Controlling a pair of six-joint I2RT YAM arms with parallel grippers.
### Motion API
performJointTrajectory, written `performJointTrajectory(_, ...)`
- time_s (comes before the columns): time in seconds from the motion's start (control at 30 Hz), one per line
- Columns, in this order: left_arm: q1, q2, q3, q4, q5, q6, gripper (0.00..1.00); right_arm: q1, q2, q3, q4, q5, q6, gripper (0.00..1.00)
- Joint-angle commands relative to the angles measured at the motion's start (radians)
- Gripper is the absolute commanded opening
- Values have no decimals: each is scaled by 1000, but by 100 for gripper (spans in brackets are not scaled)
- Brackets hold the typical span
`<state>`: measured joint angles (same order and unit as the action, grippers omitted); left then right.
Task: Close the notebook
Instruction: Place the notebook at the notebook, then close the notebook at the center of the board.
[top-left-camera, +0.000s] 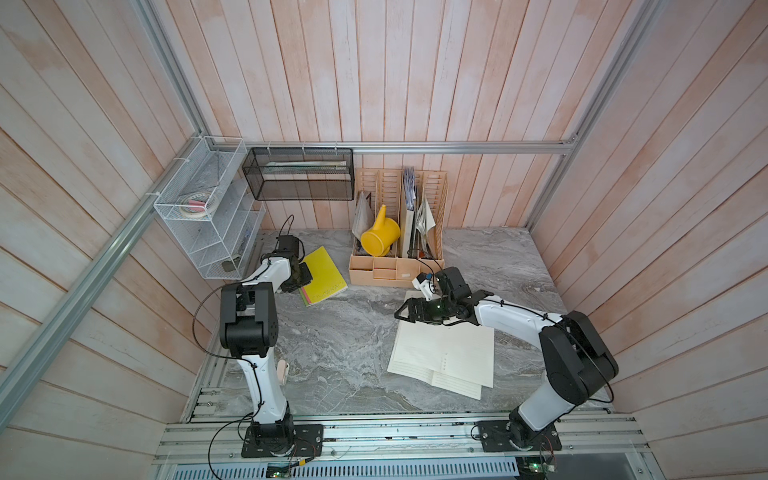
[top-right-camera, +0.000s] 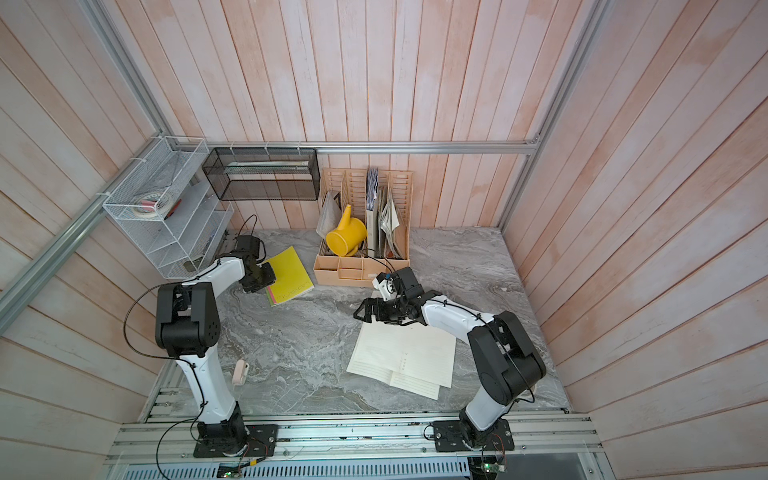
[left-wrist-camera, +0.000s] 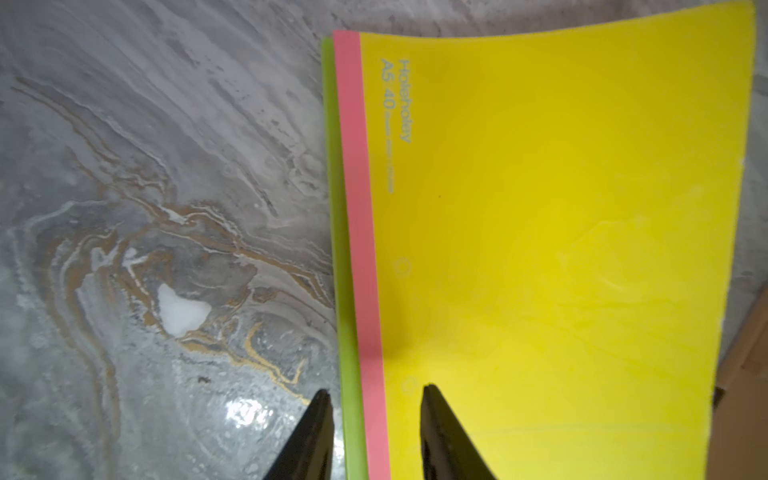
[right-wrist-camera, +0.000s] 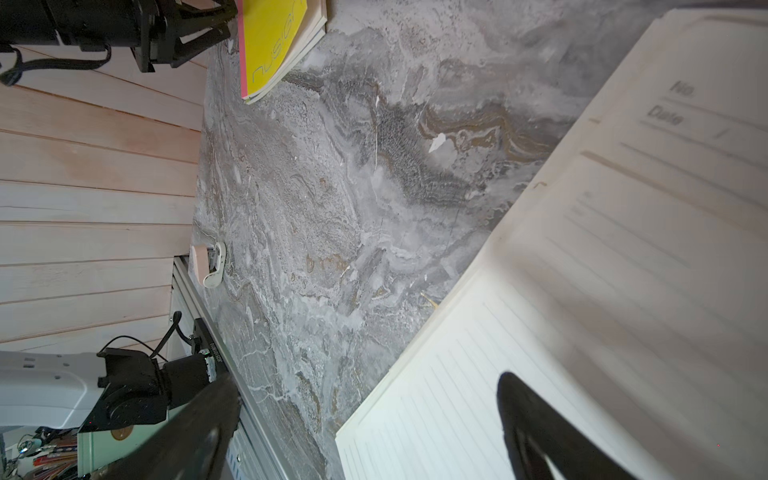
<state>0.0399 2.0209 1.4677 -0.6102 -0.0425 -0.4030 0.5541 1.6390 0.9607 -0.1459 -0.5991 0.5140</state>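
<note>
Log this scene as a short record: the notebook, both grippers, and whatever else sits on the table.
yellow notebook: closed, flat on the table, far left
left gripper: open, poised across the notebook's pink spine edge
right gripper: open, above the lined pages
lined pages: spread open, flat, on the right side
back of table: yellow watering can in the beige organizer

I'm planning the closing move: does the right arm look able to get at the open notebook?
Likely yes: the right tool hovers open over the notebook's edge, with nothing between them.
</note>
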Motion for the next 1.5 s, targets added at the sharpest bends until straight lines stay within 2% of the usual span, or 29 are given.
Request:
performJointTrajectory(0.0, 3, -42, 30, -67, -87, 12, 39, 13, -29, -12, 9, 13, 10, 98)
performJointTrajectory(0.1, 2, -109, 6, -57, -42, -6, 39, 18, -33, -14, 8, 18, 12, 98)
performJointTrajectory(0.2, -14, -208, -88, 14, 88, -18, 39, 16, -54, -21, -15, 34, 6, 98)
performJointTrajectory(0.3, -60, -325, -204, 86, 209, -25, 41, 9, -103, -48, -27, 54, 10, 98)
performJointTrajectory(0.5, -181, -512, -379, 131, 374, -55, 43, -37, -180, -112, -51, 63, 12, 98)
performJointTrajectory(0.57, -223, -583, -447, 144, 451, -115, 43, -80, -210, -142, -78, 66, 4, 98)
performJointTrajectory(0.67, -338, -712, -610, 292, 552, -249, 44, -164, -296, -226, -81, 69, 11, 98)
performJointTrajectory(0.77, -451, -794, -737, 408, 566, -374, 45, -245, -381, -291, -103, 75, 8, 98)
performJointTrajectory(0.87, -531, -833, -824, 491, 555, -463, 45, -281, -437, -345, -110, 79, 23, 98)
performJointTrajectory(1.0, -625, -794, -874, 586, 553, -537, 45, -284, -461, -398, -126, 98, 32, 98)
performJointTrajectory(1.1, -714, -749, -881, 657, 556, -615, 45, -295, -498, -443, -128, 156, 60, 98)
performJointTrajectory(1.17, -765, -736, -898, 717, 543, -687, 45, -315, -535, -480, -114, 175, 85, 98)
performJointTrajectory(1.33, -856, -734, -1018, 978, 459, -975, 45, -349, -635, -541, -127, 214, 131, 98)
performJointTrajectory(1.47, -898, -690, -1039, 1029, 392, -1062, 45, -349, -667, -579, -123, 243, 154, 98)
